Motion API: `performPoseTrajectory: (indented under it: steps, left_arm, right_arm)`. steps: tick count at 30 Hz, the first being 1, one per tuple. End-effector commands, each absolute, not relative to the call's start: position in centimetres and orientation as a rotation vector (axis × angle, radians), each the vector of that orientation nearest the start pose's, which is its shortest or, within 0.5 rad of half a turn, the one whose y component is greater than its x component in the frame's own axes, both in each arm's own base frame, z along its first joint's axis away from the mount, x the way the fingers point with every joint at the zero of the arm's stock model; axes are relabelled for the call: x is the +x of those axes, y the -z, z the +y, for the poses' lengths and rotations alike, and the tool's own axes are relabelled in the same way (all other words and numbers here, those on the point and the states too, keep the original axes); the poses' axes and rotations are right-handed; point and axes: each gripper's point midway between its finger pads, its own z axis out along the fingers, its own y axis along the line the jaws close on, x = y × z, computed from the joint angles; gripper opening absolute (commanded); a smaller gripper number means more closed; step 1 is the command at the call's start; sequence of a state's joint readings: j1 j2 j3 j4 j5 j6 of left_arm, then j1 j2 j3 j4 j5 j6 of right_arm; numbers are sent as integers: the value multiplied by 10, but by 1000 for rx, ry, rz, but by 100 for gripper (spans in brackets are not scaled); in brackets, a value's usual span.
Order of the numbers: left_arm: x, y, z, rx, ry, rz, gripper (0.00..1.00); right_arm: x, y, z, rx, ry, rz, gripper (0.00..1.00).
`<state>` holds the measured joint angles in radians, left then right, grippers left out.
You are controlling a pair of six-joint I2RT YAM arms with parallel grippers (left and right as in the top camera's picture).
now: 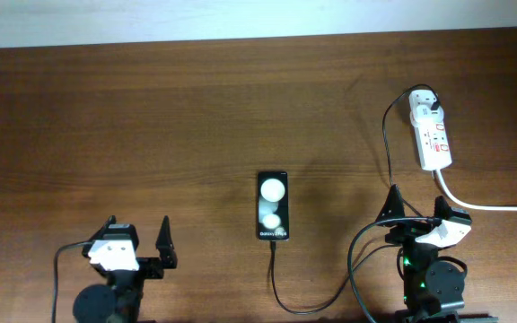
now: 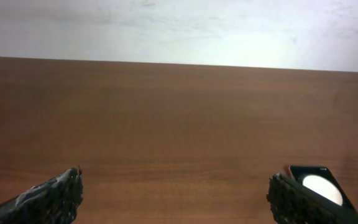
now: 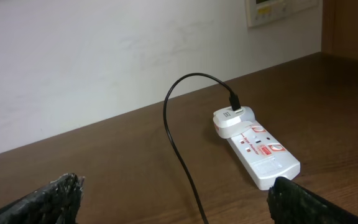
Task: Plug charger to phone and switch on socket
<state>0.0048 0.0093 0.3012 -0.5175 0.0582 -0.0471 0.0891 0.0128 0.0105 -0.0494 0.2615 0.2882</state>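
Note:
The black phone lies face up at the table's middle, with two white round spots. The thin black charger cable runs from the phone's near end, loops along the front and rises past the right arm to a white adapter on the socket, a white power strip with red markings at the right. In the right wrist view the cable arcs to the adapter on the socket. My left gripper is open and empty, left of the phone. My right gripper is open and empty, near the socket.
The socket's thick white lead runs off the right edge of the table. A pale wall stands behind the table's far edge. A wall panel shows at the top right of the right wrist view.

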Motion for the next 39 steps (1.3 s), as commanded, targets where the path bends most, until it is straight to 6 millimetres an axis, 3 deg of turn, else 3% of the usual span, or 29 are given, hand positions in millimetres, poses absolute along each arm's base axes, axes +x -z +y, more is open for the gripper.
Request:
performPoseTrajectory:
  steps: [1, 9, 13, 39]
  left_arm:
    - [218, -175, -25, 76, 149, 1802, 99]
    - [235, -174, -16, 70, 78, 1699, 99]
    - [240, -154, -15, 48, 94, 1708, 99]
    - [242, -155, -13, 72, 55, 1695, 99]
  right_arm:
    - [244, -161, -24, 359, -72, 1588, 99]
    - [244, -161, -24, 359, -73, 1588, 99]
    - [244, -161, -24, 359, -73, 1588, 99]
    - [244, -161, -24, 359, -72, 1588, 99]
